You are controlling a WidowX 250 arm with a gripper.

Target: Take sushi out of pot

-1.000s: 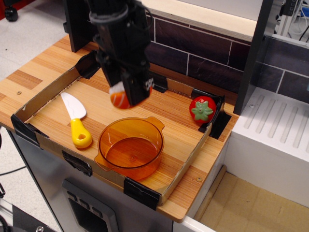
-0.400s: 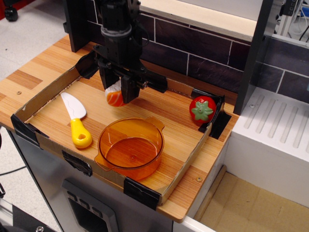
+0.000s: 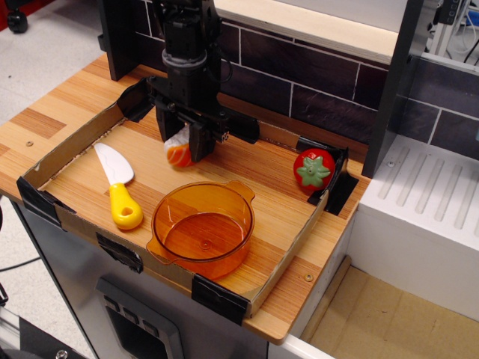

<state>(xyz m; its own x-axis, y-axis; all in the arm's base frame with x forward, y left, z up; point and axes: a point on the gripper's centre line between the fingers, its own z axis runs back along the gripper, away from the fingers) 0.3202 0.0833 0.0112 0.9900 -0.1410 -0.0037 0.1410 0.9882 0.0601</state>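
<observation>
The sushi [image 3: 178,153], a small glossy orange wedge with a white face, is held between the fingers of my black gripper [image 3: 183,146]. The gripper is shut on it at the back of the wooden tray, behind and a little left of the pot. I cannot tell whether the sushi touches the board. The pot [image 3: 203,229], round, shallow, translucent orange with two small handles, stands empty at the front middle of the tray.
A white toy knife with a yellow handle [image 3: 117,185] lies left of the pot. A red tomato-like toy with a green star top [image 3: 313,170] sits in the tray's right back corner. The low cardboard tray wall [image 3: 66,149] rings the board. A dark tiled wall [image 3: 314,82] stands behind.
The gripper has carried the sushi away from above the pot toward the back and lowered it toward the board. The pot, knife and red toy have not moved.
</observation>
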